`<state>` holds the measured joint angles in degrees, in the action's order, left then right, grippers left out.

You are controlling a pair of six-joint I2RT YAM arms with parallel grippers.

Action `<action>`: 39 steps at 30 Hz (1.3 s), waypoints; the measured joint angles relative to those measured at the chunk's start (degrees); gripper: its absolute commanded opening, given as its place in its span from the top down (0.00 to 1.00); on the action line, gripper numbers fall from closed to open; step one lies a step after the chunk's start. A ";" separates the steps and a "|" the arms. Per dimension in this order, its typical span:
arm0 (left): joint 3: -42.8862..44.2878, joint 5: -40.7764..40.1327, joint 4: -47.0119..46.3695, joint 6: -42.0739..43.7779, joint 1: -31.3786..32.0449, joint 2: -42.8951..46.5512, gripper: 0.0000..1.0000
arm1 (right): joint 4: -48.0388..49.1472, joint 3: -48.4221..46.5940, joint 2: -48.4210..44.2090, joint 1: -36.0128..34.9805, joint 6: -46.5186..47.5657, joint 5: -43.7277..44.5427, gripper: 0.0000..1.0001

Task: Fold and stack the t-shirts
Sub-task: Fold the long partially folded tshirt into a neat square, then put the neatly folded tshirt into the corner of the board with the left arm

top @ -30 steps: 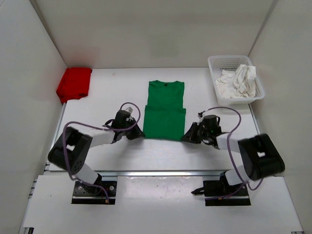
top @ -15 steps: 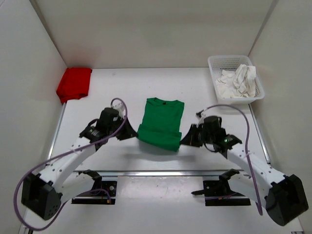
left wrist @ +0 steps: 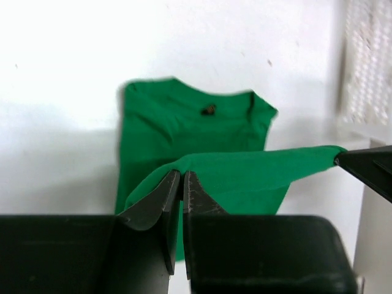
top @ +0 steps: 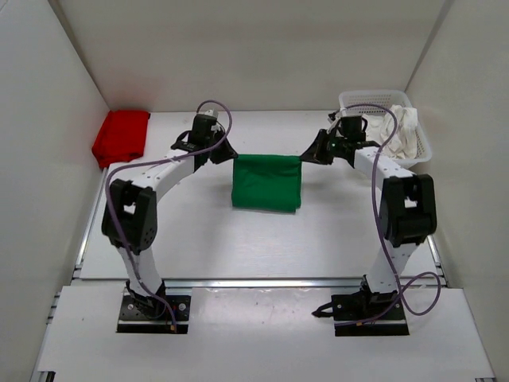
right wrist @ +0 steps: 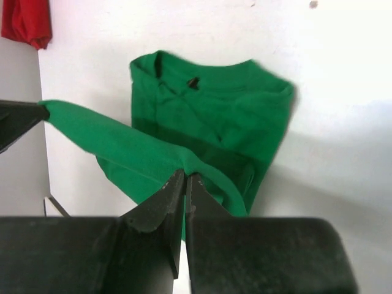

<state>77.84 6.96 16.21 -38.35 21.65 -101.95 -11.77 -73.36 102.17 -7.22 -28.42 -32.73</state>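
Observation:
The green t-shirt (top: 266, 185) lies mid-table, its near hem lifted and stretched taut between my two grippers above its collar end. My left gripper (top: 230, 156) is shut on the hem's left corner (left wrist: 182, 173), and my right gripper (top: 305, 156) is shut on the right corner (right wrist: 184, 176). In both wrist views the hem hangs over the flat body with the collar (left wrist: 208, 109) (right wrist: 193, 82). The red t-shirt (top: 121, 137) (right wrist: 24, 21) sits folded in the far left corner. The white t-shirt (top: 388, 131) lies crumpled in the basket.
A white mesh basket (top: 348, 101) stands at the far right corner, close beside my right arm; it shows blurred in the left wrist view (left wrist: 367, 61). White walls enclose the table on three sides.
Both grippers have carried the green shirt's near hem up and away from the bases, over to its collar end. The arms are now stretched far out, and the shirt looks half as long.

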 measured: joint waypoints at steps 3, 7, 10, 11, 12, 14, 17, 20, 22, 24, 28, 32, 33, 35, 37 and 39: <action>4.76 -1.05 -0.48 -0.02 -1.27 -6.36 0.97 | -0.04 -6.67 7.74 1.09 -0.04 -1.95 1.00; 8.41 -1.46 -2.19 -0.52 -2.89 -12.28 0.83 | -1.20 -17.35 17.79 1.42 -0.09 -4.04 0.94; 9.22 -1.42 -4.22 -0.68 -4.09 -14.49 0.61 | -1.36 -21.44 21.46 1.40 -1.36 -4.28 0.76; 9.75 -1.29 -4.46 -0.68 -4.48 -14.97 0.56 | -1.38 -21.57 21.55 1.42 -1.46 -4.15 0.72; 10.08 -1.18 -4.81 -0.59 -4.92 -15.12 0.47 | -1.49 -21.57 21.49 1.42 -1.68 -4.13 0.69; 10.03 -1.14 -6.03 -0.61 -5.97 -14.71 0.43 | -1.46 -21.59 21.00 1.40 -1.60 -3.63 0.64; 8.17 -1.09 -8.66 -0.90 -7.69 -12.76 0.41 | -1.88 -21.44 19.10 1.36 -1.20 -2.36 0.61; 3.15 -0.26 -10.88 -0.96 -8.81 -9.01 0.35 | -1.03 -17.68 13.62 1.22 -0.83 -1.20 0.61; -0.33 0.44 -11.93 -0.79 -8.68 -7.21 0.32 | 1.99 -10.60 6.60 1.07 -1.27 -0.59 0.58; -4.07 2.43 -13.81 -0.68 -7.96 -6.40 0.32 | 5.99 -1.29 -1.70 0.72 -2.21 -0.48 0.58; -11.06 9.09 -17.51 -1.79 -6.88 -8.07 0.33 | 12.59 13.31 -13.66 -0.57 -4.04 -0.63 0.58; -9.55 14.47 -18.21 -2.16 -5.99 -13.79 0.37 | 14.56 21.31 -16.83 -2.05 -4.35 -0.63 0.57; -8.39 14.75 -18.25 -2.16 -5.75 -14.53 0.41 | 14.51 22.97 -17.31 -2.16 -4.37 -0.72 0.57; -6.95 14.97 -18.40 -2.34 -5.31 -15.85 0.48 | 14.45 25.40 -18.05 -2.08 -4.37 -0.72 0.57; -5.86 15.67 -19.10 -2.84 -4.79 -17.79 0.62 | 14.43 26.73 -18.84 -2.08 -4.39 -0.72 0.58; -3.91 16.63 -19.65 -3.19 -4.07 -20.00 0.79 | 14.91 27.30 -19.74 -2.10 -4.44 -0.74 0.58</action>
<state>73.93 23.59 -3.44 -41.54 17.58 -121.95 3.14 -46.06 82.43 -9.32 -32.86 -33.47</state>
